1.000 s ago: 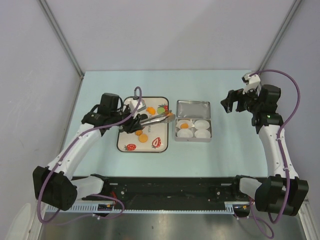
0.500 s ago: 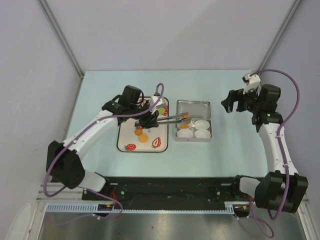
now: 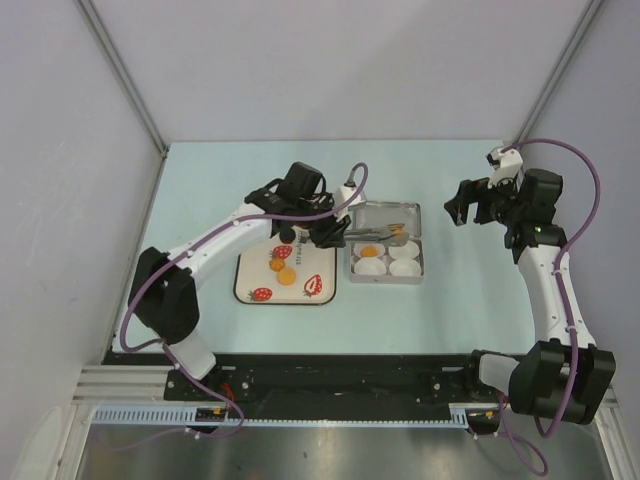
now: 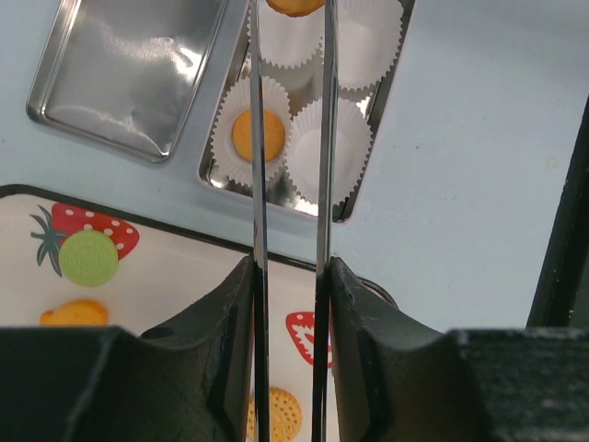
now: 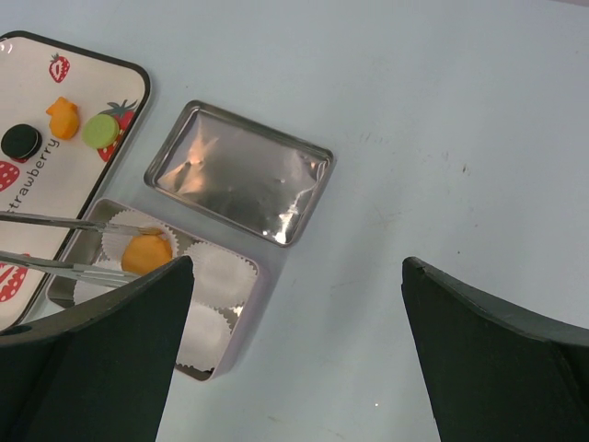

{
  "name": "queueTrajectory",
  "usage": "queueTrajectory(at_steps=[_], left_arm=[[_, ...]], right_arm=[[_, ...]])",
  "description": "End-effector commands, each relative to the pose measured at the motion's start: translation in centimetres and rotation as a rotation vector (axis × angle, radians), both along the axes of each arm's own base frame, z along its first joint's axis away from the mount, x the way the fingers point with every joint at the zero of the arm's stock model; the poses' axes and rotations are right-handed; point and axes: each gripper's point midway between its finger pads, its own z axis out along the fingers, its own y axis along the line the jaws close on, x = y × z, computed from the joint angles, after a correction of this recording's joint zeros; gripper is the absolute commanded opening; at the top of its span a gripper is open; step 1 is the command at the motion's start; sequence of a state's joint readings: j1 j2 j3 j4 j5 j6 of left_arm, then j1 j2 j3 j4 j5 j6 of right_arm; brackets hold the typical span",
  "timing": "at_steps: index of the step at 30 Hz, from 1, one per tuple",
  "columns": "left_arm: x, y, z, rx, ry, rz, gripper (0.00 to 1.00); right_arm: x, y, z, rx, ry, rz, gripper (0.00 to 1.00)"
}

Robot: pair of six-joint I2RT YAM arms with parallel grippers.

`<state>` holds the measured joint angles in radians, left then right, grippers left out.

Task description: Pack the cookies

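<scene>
Three orange cookies (image 3: 287,278) lie on the strawberry tray (image 3: 255,275), left of the table's centre. Beyond them, the left tool (image 4: 290,267) pinches tongs (image 4: 321,138), whose tips clamp another orange cookie (image 5: 147,250) over the tin (image 3: 424,262). Toward the far right corner, the right tool (image 5: 296,267) hangs spread.
</scene>
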<state>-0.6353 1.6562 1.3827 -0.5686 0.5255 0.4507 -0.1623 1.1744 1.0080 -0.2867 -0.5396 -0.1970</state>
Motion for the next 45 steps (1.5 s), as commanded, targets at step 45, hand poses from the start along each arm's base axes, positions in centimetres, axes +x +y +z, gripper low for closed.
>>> queueTrajectory(at_steps=[45], left_arm=[[2.3,-4.7,-2.7,0.035,-0.064,-0.017,0.41]], right_arm=[[0.1,0.0,-0.1,-0.006,-0.005,0.024,1.00]])
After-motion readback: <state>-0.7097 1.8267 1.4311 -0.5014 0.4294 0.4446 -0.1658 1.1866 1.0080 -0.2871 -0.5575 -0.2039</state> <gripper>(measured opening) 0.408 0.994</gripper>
